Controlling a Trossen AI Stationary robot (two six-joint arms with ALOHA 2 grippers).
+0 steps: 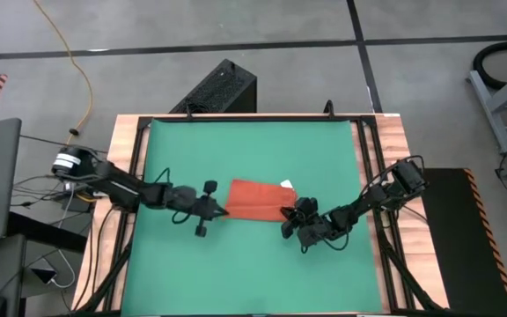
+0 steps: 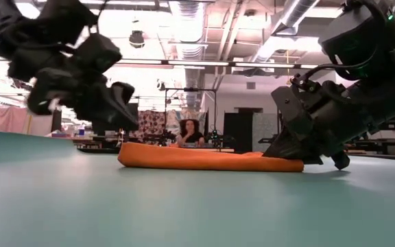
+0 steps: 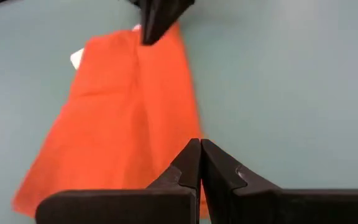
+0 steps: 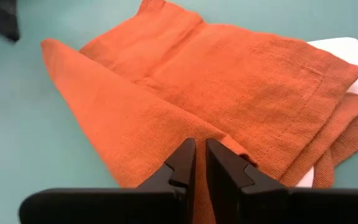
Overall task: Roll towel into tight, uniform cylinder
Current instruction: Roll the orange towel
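Note:
The orange-red towel lies folded and flat on the green mat, its small white tag at the far right corner. My left gripper is shut beside the towel's near left corner. In the low view it hangs a little above the towel's left end, with the gripper clear of the cloth. My right gripper is part open on the towel at its near right end. There a flap is turned over slantwise onto the rest. My right gripper has its two fingers at the turned-over flap's folded edge, at the towel's near right end. The fingers slant down from the table's right side. The towel stays on the mat, its right end under the gripper.
The green mat lies inside a wooden table frame. A black box stands beyond the far edge. A person sits far off in the room behind. Bare mat lies near and far of the towel.

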